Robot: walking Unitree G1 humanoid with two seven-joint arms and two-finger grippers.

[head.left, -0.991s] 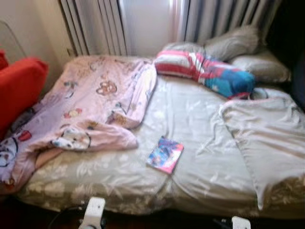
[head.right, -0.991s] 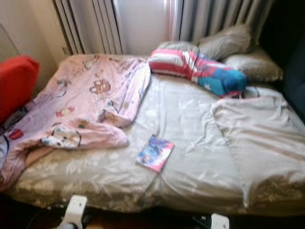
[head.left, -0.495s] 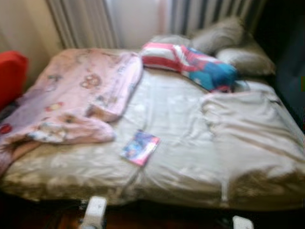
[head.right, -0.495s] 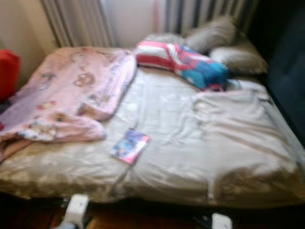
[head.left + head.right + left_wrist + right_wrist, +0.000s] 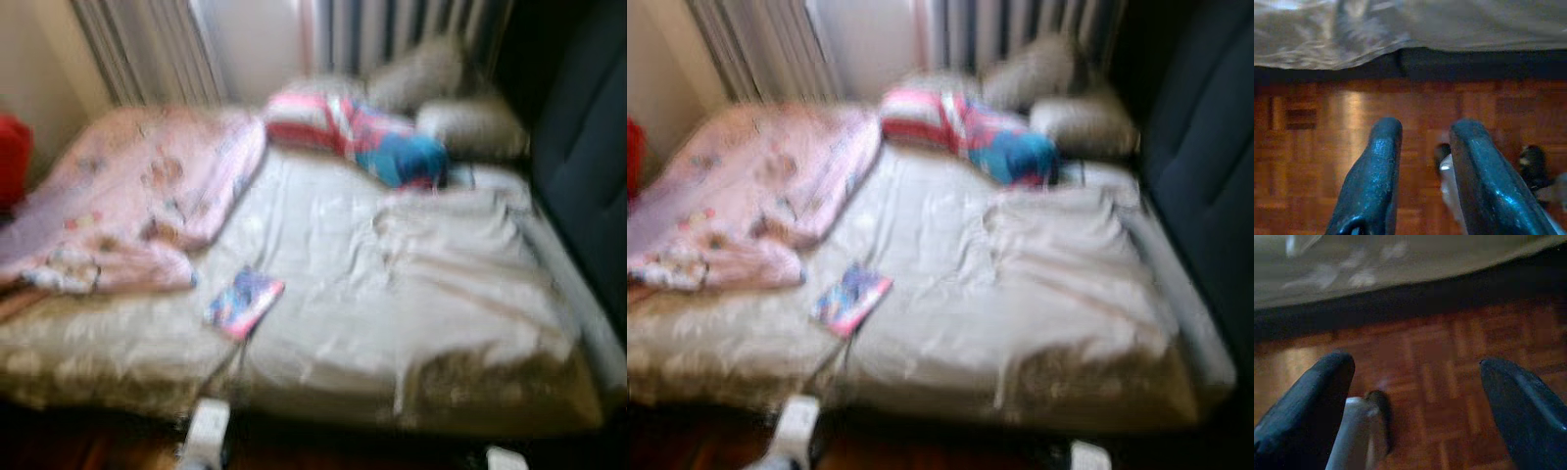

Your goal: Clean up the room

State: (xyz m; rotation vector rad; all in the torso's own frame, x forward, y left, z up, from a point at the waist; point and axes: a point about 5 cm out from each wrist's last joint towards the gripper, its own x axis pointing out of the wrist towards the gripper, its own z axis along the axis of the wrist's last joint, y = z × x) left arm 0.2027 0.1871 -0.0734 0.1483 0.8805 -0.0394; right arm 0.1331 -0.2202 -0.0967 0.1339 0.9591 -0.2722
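Blurred, perhaps a book [image 5: 243,302] on the bed [image 5: 323,245]; both grippers' jaws parted, empty

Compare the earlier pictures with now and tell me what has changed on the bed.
Only the camera has swung toward the robot's right: the whole scene slid left, more of the dark panel shows, and the picture is blurrier. On the bed, the book, pink blanket, striped pillow and grey duvet lie as before. Nothing was taken hold of or let go.
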